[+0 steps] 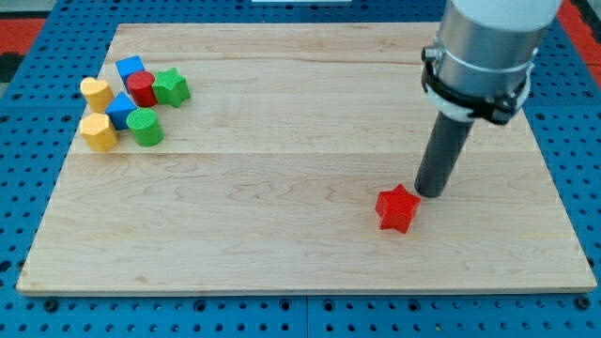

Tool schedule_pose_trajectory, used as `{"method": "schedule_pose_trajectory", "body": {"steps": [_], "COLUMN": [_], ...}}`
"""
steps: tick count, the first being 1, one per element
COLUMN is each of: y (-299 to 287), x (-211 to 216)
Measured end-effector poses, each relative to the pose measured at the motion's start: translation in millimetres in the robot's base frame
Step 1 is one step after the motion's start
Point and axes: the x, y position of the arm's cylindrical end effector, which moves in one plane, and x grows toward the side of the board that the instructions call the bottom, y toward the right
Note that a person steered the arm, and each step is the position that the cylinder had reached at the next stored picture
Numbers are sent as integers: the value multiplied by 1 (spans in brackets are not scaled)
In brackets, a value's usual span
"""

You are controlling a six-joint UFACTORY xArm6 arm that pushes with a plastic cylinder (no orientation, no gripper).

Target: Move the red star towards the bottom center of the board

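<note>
The red star [397,208] lies on the wooden board [282,235], right of centre and toward the view's bottom. My tip [430,192] is the lower end of the dark rod. It stands just to the upper right of the star, very close to it or touching its edge. The grey arm body fills the view's top right above the rod.
A cluster of blocks sits at the board's upper left: a blue cube [130,69], a red cylinder [142,88], a green star [171,86], a yellow heart [95,93], a second blue block [120,110], a green cylinder [145,127] and a yellow block [99,132].
</note>
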Motion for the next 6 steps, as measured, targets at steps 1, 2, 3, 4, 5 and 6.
{"method": "schedule_pose_trajectory", "body": {"steps": [1, 2, 3, 4, 5, 6], "y": [-18, -61, -72, -93, -101, -64], "x": [16, 17, 13, 12, 19, 13]}}
